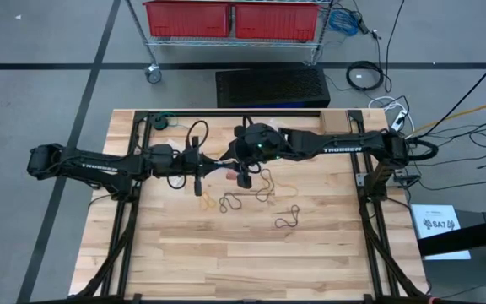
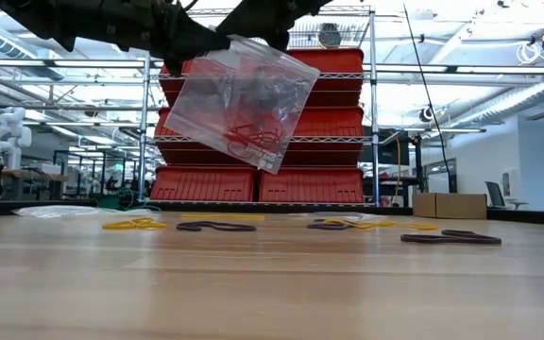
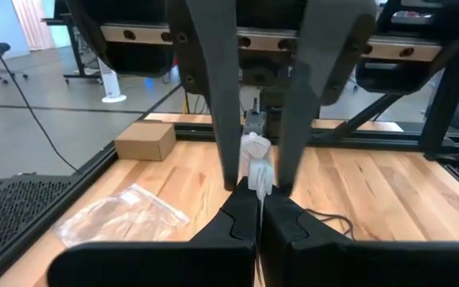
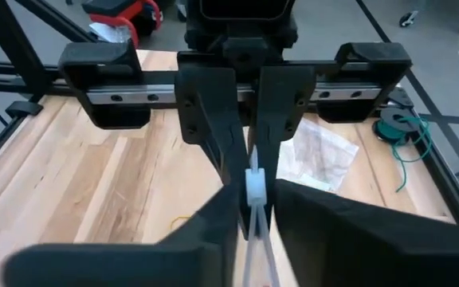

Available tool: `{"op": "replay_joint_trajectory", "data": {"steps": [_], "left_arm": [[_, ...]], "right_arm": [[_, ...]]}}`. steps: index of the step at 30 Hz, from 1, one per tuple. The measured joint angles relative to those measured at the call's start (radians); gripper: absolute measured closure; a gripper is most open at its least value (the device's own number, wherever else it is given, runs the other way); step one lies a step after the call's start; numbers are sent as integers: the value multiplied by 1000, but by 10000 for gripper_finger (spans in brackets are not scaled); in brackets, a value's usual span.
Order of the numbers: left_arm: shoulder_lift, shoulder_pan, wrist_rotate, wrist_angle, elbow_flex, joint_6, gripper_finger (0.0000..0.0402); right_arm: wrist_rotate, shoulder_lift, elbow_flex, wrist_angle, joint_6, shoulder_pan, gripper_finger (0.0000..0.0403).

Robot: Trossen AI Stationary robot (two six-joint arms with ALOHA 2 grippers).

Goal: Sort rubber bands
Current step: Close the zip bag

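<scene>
Low view, wooden table (image 2: 272,283), rubber bands (image 2: 217,227) scattered, red shelving bins (image 2: 310,184) behind

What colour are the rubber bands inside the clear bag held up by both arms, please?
Red; the rubber bands inside the clear bag show best in the low view.

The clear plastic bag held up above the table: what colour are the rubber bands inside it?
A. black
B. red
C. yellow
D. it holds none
B: in the low view the clear plastic bag hangs in the air with red rubber bands bunched at its lower end, while yellow rubber bands and black rubber bands lie on the table.
</scene>
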Motion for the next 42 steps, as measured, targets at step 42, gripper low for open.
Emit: {"op": "replay_joint_trajectory", "data": {"steps": [42], "left_arm": [[-7, 0, -8, 31, 0, 0, 401]], "right_arm": [[143, -50, 0, -417, 16, -5, 401]]}}
